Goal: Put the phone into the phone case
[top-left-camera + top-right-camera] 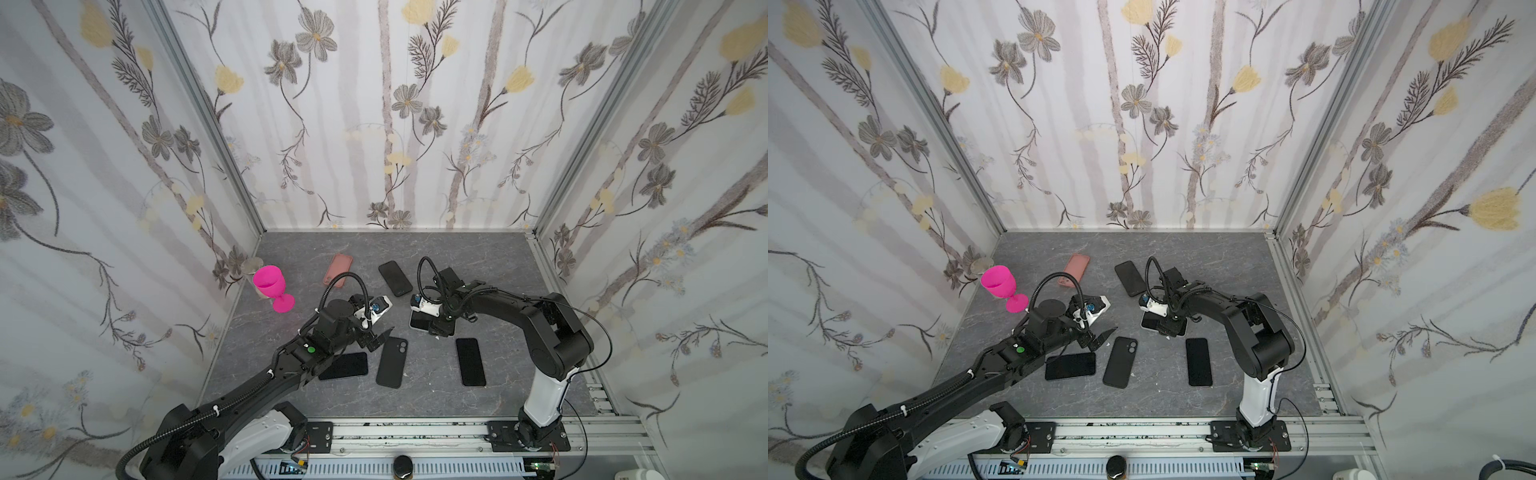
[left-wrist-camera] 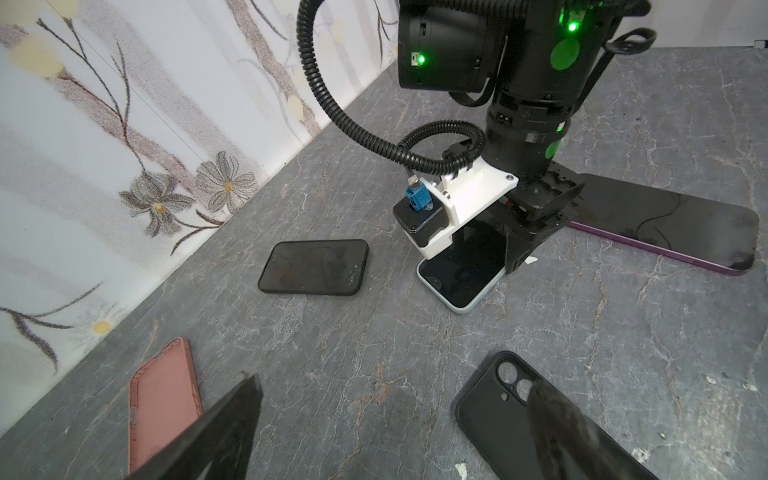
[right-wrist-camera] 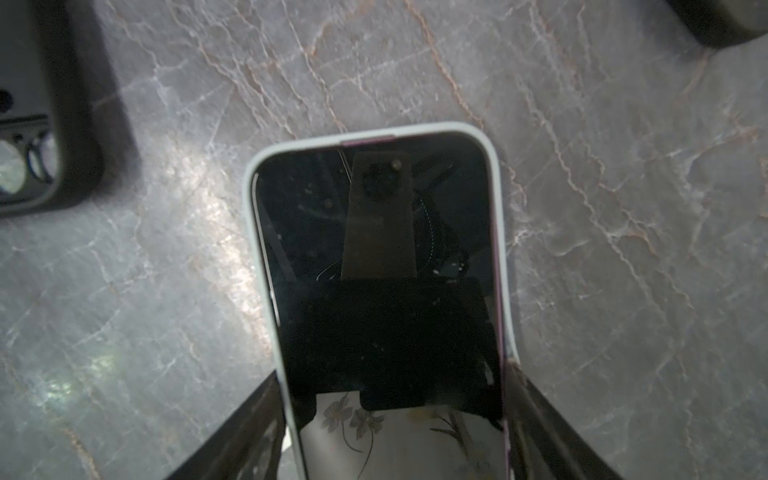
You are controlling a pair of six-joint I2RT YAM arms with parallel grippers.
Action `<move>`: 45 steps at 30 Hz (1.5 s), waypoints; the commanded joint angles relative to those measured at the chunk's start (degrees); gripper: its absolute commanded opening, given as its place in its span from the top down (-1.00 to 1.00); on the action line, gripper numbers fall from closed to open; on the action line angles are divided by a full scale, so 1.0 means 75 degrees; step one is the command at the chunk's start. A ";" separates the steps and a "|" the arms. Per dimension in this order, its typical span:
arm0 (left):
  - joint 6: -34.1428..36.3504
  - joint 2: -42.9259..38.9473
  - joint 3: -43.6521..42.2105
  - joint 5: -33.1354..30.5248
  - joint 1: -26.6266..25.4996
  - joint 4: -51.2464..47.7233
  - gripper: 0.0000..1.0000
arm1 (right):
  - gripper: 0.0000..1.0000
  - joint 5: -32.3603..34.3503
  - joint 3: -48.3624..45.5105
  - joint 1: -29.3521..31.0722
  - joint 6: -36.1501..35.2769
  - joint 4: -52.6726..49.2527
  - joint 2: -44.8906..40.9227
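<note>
A phone (image 3: 374, 232) with a dark screen and a purple edge lies face up in a pale phone case (image 3: 250, 183) on the grey table; in both top views it is at mid-table (image 1: 417, 322) (image 1: 1149, 323). My right gripper (image 3: 390, 372) stands over it, one finger against each long side (image 1: 436, 328) (image 1: 1169, 328). The left wrist view shows the phone (image 2: 461, 282) under the right wrist. My left gripper (image 2: 392, 386) (image 1: 380, 337) hovers open and empty beside an empty black phone case (image 2: 494, 419) (image 1: 392, 362) with camera holes.
Loose on the table are a black phone (image 1: 470, 361), another black phone (image 1: 345, 365) under the left arm, a black cased phone (image 1: 395, 277) and a pink case (image 1: 338, 270). A pink goblet (image 1: 272, 286) stands at the left wall.
</note>
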 commanded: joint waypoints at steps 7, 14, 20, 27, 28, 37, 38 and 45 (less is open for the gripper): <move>0.0216 -0.0038 0.0080 0.0120 0.0012 -0.0052 -1.00 | -0.32 0.0311 0.0167 -0.0034 0.0513 -0.0609 0.0352; 0.0216 -0.0080 0.0096 0.0117 0.0009 -0.0102 -1.00 | -0.22 0.0806 0.0662 -0.0549 0.1551 -0.0598 0.0591; 0.0204 -0.0109 0.0113 0.0107 0.0012 -0.0100 -1.00 | -0.20 0.1306 0.1035 -0.1245 0.2653 -0.0154 0.0656; 0.0187 -0.0133 0.0119 0.0049 0.0016 -0.0064 -1.00 | -0.20 0.1645 0.2490 -0.1834 0.3839 -0.0304 0.1640; 0.0192 -0.0133 0.0126 0.0045 0.0010 -0.0078 -1.00 | -0.20 0.1651 0.2757 -0.1860 0.3926 -0.0359 0.1822; 0.0157 -0.0191 0.0132 0.0049 0.0013 -0.0055 -1.00 | -0.18 0.1441 0.5063 -0.1934 0.4607 -0.0674 0.3348; 0.0154 -0.0192 0.0142 0.0044 0.0013 -0.0063 -1.00 | -0.18 0.1406 0.5241 -0.1934 0.4665 -0.0709 0.3461; 0.0103 -0.0209 0.0126 -0.0053 0.0012 0.0003 -1.00 | -0.37 0.1435 0.6375 -0.1887 0.5074 -0.1280 0.3942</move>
